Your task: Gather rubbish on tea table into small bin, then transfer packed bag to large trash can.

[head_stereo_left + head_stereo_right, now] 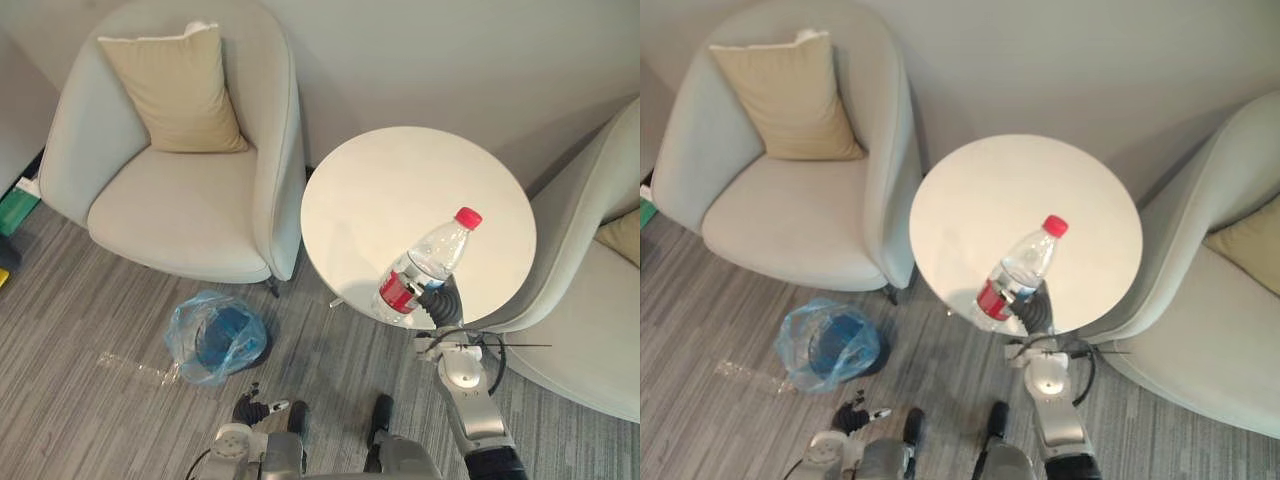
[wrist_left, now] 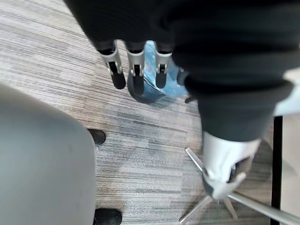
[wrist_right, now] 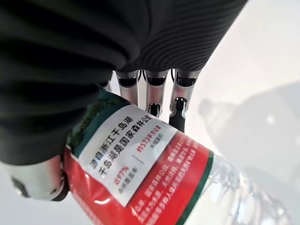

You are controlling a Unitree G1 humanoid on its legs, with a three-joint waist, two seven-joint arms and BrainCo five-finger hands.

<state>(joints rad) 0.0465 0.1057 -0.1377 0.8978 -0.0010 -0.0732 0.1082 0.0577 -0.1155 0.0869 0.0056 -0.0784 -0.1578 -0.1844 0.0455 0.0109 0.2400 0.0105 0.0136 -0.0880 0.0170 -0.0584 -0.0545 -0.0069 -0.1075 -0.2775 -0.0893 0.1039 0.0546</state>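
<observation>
right robot hand [image 1: 443,302] grasping bottle [image 1: 428,262] over table [image 1: 390,190]; needs firm grip, carry over bin [image 1: 188,338] mouth; left robot hand [image 2: 136,70] released.

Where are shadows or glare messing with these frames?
Left eye view: the bottle in the right hand throws a soft shadow on the table, toward its near-left edge. Right wrist view: small glare spot on the bottle's red label, grey shadow on the table beyond. Left wrist view: even light around the left hand, no glare.
</observation>
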